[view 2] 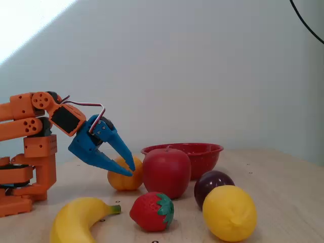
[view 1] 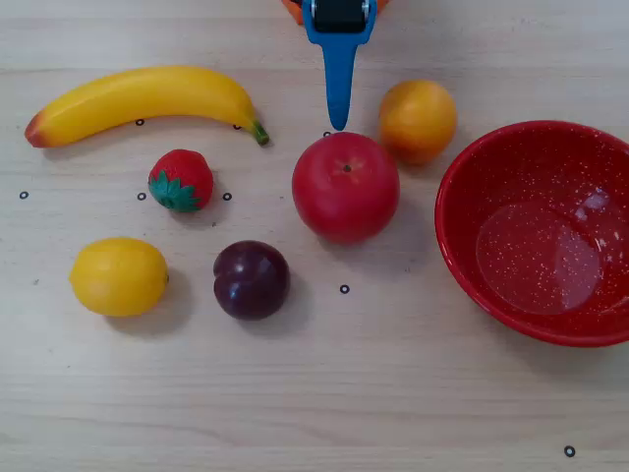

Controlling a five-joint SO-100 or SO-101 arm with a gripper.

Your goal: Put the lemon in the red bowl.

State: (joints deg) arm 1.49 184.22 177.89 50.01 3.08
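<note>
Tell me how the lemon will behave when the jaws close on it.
The lemon looks smooth and glossy, so it may slip. Its rounded oval shape would probably roll if nudged, perhaps toward the plum beside it. It looks like a rigid toy, so likely light and unlikely to squash.

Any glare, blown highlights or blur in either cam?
Overhead view: soft even light, faint shadows under the fruit, a pale glare patch inside the red bowl, everything sharp. Fixed view: top-left corner of the wall is blown out white; the lemon and banana nearest the lens look slightly soft, while the gripper reads clear.
</note>
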